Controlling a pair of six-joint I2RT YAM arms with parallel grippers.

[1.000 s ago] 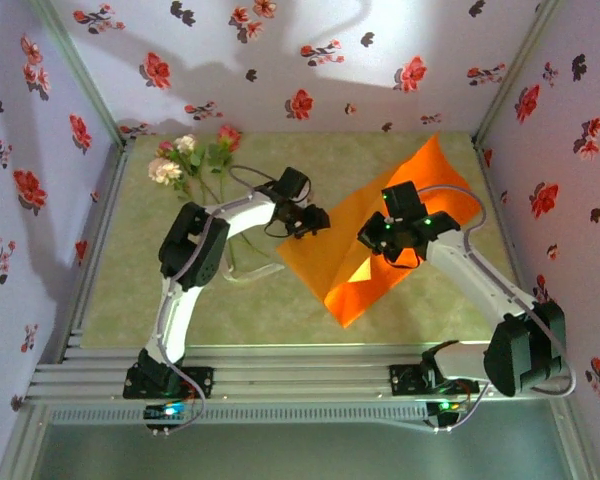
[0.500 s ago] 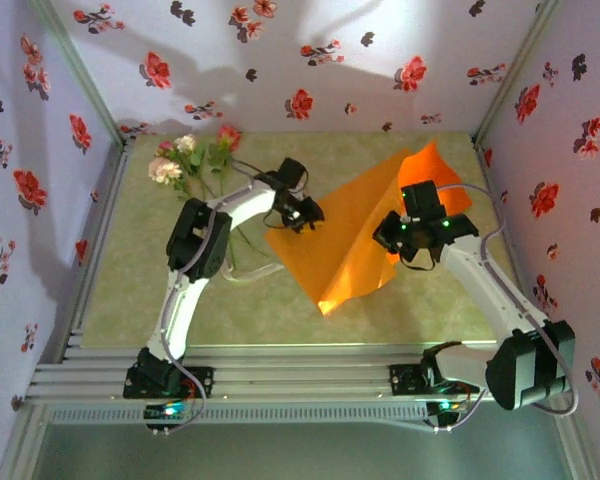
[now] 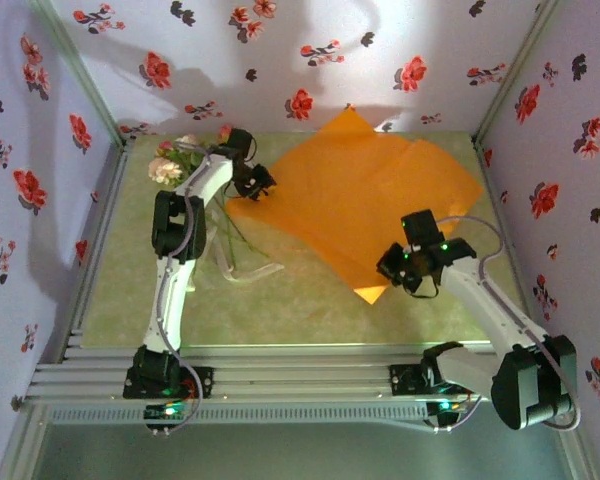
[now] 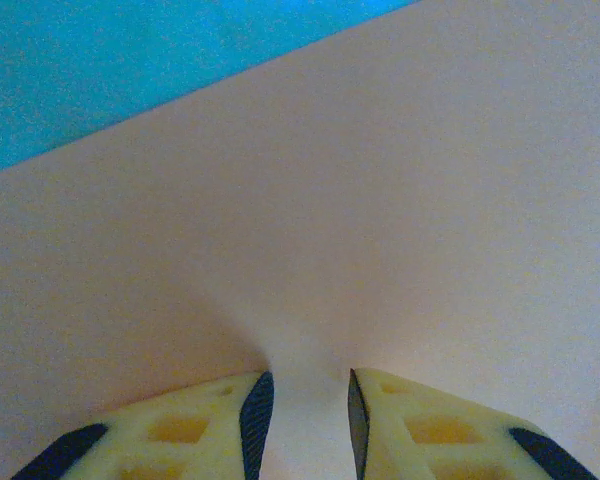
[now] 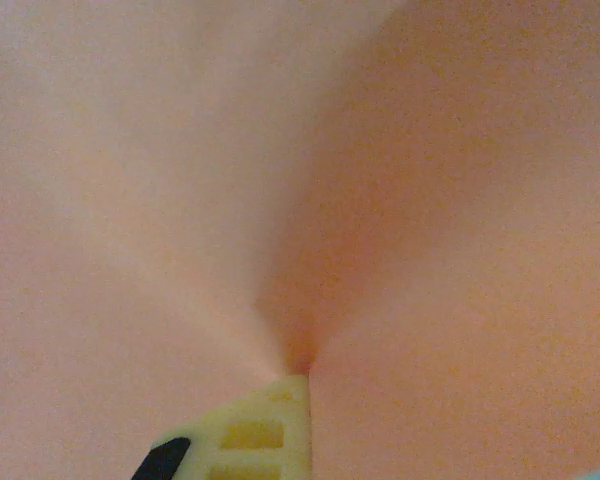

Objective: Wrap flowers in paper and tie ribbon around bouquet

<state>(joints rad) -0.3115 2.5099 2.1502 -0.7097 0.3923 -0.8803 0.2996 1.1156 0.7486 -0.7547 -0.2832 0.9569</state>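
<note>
Top external view gives us the green table (image 3: 280,300) first, and on its far right half the paper (image 3: 370,190), a wide bright orange sheet opened out almost flat. One corner points at the back wall and another points toward the arms. We see soft folds across its middle and a lighter underside showing at the near corner.

At the far left corner of the table lie the flowers (image 3: 175,160), a small bunch of cream and pink blooms with green leaves, their thin stems trailing toward us. Near those stems the ribbon (image 3: 250,272) lies in a loose pale loop, apart from the paper.

The left gripper (image 3: 252,187) sits at the sheet's left corner. In the left wrist view its jaws (image 4: 302,400) stand close with a slim gap, and the paper (image 4: 380,200) lies spread beneath them, so we read it as not pinched.

The right gripper (image 3: 393,268) is clamped on the near corner. In the right wrist view, folds in the paper (image 5: 180,150) run down to its fingertip (image 5: 280,400).
</note>
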